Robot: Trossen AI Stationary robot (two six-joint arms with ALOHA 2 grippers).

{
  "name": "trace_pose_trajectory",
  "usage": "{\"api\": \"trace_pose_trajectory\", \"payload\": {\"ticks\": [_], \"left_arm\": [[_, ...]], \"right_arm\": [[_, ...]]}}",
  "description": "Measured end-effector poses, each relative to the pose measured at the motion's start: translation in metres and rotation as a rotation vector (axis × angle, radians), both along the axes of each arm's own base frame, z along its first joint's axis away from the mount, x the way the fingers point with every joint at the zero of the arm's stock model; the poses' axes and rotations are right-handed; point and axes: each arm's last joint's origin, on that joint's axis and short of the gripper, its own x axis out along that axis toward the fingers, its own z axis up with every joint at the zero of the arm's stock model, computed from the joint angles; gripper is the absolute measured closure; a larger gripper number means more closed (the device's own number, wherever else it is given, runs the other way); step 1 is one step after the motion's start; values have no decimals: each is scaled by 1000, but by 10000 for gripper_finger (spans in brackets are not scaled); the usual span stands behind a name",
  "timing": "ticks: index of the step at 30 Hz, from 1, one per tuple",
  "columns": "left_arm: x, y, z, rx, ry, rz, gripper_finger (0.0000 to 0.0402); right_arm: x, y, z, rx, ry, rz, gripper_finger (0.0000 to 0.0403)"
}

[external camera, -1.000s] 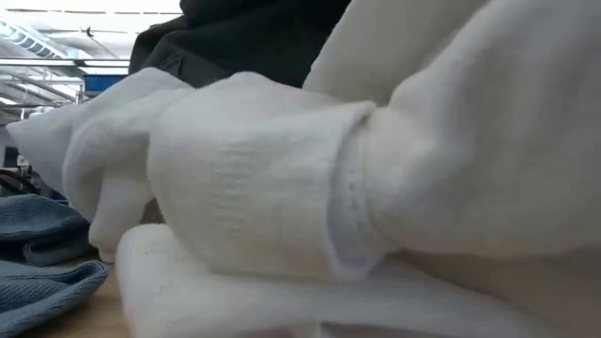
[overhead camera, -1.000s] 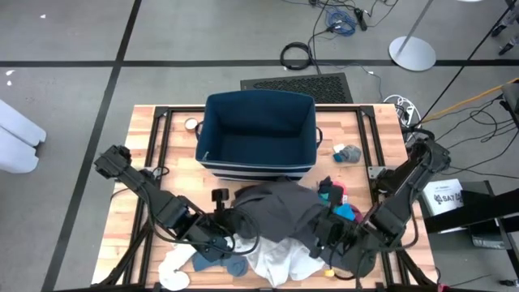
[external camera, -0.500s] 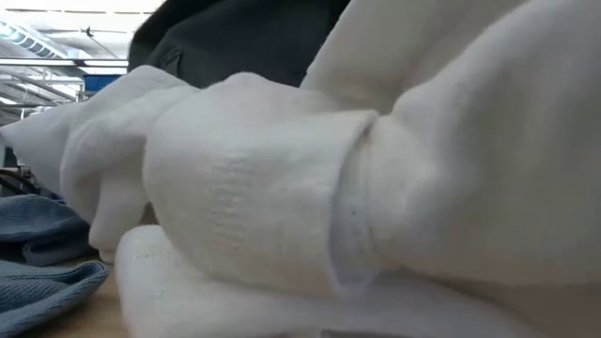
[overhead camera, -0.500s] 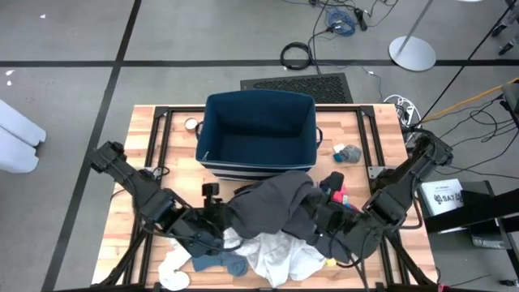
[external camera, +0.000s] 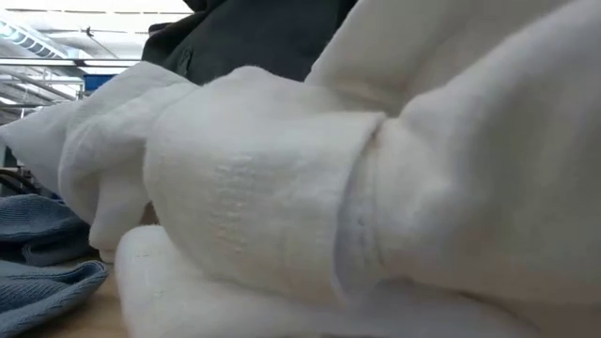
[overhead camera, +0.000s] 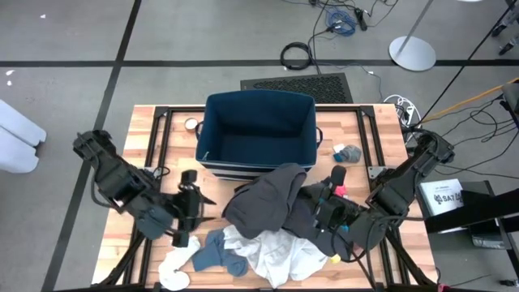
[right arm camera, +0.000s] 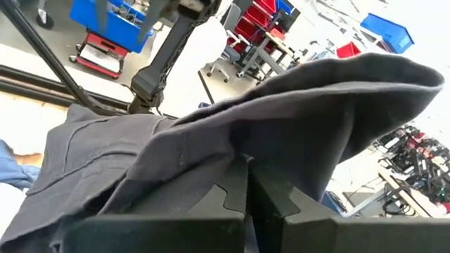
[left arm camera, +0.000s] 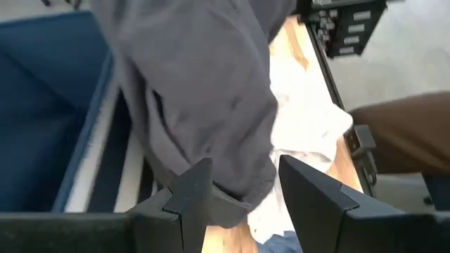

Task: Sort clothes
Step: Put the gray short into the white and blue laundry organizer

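My left gripper (overhead camera: 188, 212) hovers with its fingers (left arm camera: 190, 190) partly open and nothing between them, low over the left side of the wooden table (overhead camera: 357, 130), just beside the clothes pile. That arm reaches in from the table's left edge, elbow bent, wrist aimed toward the pile. My right gripper (overhead camera: 324, 209) is pinched tight on a fold of the dark grey garment (overhead camera: 272, 199), its fingers (right arm camera: 235, 190) pressed together around the cloth. The right arm folds in from the right edge and bends back toward the centre. The grey garment drapes from that grip across the pile, its upper edge touching the front wall of the navy fabric bin (overhead camera: 212, 134). Under it lies a white garment (overhead camera: 276, 255), with grey-blue socks (overhead camera: 215, 251) and a white sock (overhead camera: 174, 268) nearby. One small grey sock (overhead camera: 349, 152) sits apart, right of the bin.
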Motion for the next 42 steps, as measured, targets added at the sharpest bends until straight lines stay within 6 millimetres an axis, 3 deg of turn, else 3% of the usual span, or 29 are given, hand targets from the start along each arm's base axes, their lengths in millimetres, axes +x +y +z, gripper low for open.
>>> {"api": "trace_pose_trajectory", "payload": {"ticks": [9, 18, 23, 34, 37, 42], "left_arm": [[-11, 15, 11, 64, -97, 113, 226], [3, 18, -18, 120, -19, 177, 226], [14, 22, -45, 117, 50, 211, 226], [34, 15, -109, 88, 68, 170, 226], [37, 16, -120, 86, 58, 179, 226], [40, 13, -131, 80, 25, 163, 226]], "right_arm": [[1, 1, 16, -84, -36, 27, 403], [3, -5, 52, -220, -162, 57, 403], [1, -35, 86, -228, -270, 43, 402], [-15, -134, 175, -72, -678, 185, 402], [-17, -150, 173, 79, -609, 265, 402], [-4, -150, 116, 401, -89, 336, 402]]}}
